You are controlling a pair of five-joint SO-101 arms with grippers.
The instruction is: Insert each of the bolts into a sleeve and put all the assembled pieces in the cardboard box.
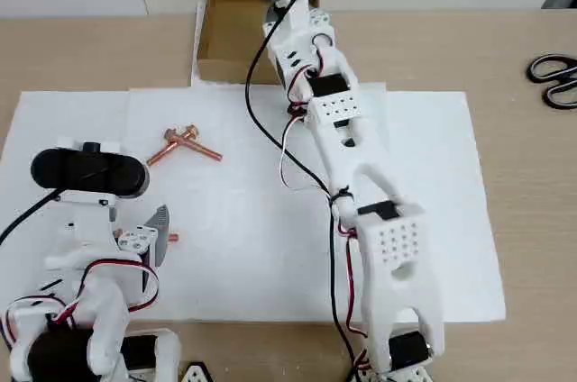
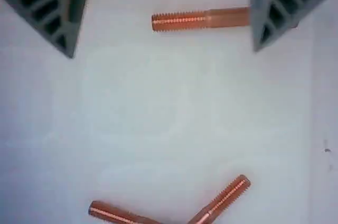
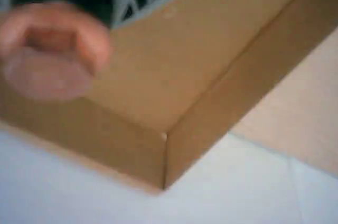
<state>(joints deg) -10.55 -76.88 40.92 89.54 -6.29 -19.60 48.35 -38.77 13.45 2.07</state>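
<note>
- Hovering over the cardboard box point(image 3: 222, 102), my right claw point(image 3: 100, 12) clamps a copper piece point(image 3: 47, 49); release low, inside the walls.
- My left claw point(image 2: 163, 47) gapes astride a bolt point(image 2: 200, 19) on the sheet point(image 2: 169, 118); centre before closing.

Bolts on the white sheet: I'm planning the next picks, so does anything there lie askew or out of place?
Two bolts lie crossed over each other, which could hamper a clean grasp. A third bolt lies alone at the open left tool. Scissors sit off the sheet, unrelated to the task.
</note>
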